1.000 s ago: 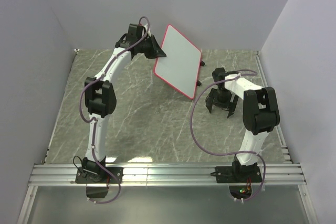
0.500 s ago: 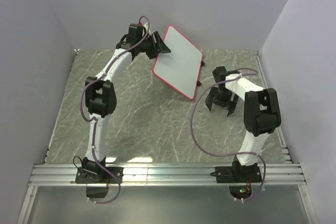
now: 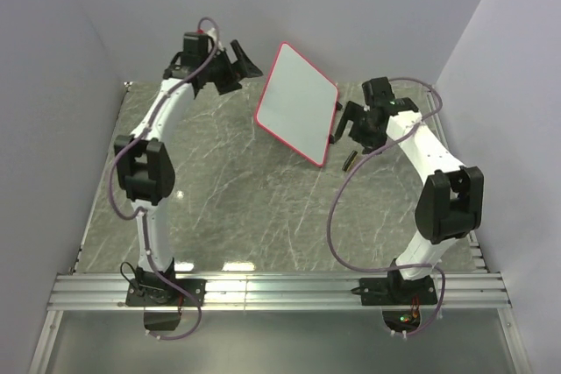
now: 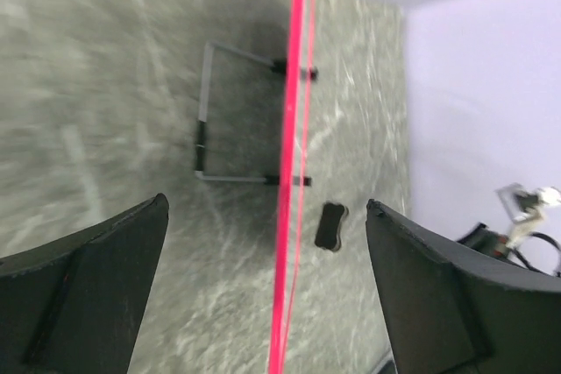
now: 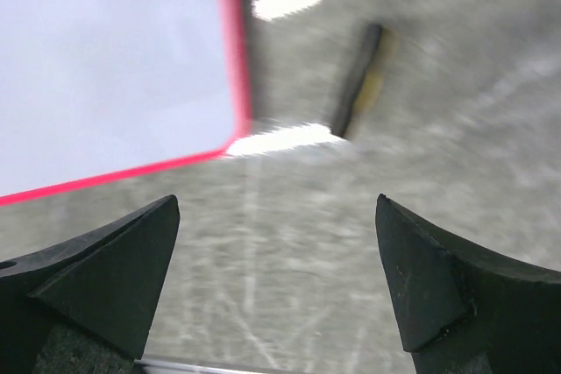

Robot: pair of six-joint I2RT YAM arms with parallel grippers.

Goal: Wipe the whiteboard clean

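The whiteboard [image 3: 298, 102] stands tilted on a wire stand [image 4: 203, 120] at the back of the table, its white face bare and its rim red. My left gripper [image 3: 244, 72] hangs open just left of its upper left edge, not touching it. In the left wrist view the whiteboard [image 4: 289, 216] shows edge-on as a red line between the wide jaws of that gripper [image 4: 267, 206]. My right gripper [image 3: 349, 124] is open beside the board's right edge with nothing in it. The right wrist view has the whiteboard [image 5: 105, 59] at upper left, above the open gripper [image 5: 276, 203].
A small dark bone-shaped eraser [image 3: 348, 161] lies on the marble table [image 3: 228, 208] below the right gripper; it also shows as the eraser [image 4: 330, 225] and the eraser [image 5: 361, 85] in the wrist views. Grey walls close in the left, back and right.
My left gripper has opened, let go of the whiteboard's edge and drawn back to the left. My right arm has lifted off the eraser and swung toward the board's right edge.
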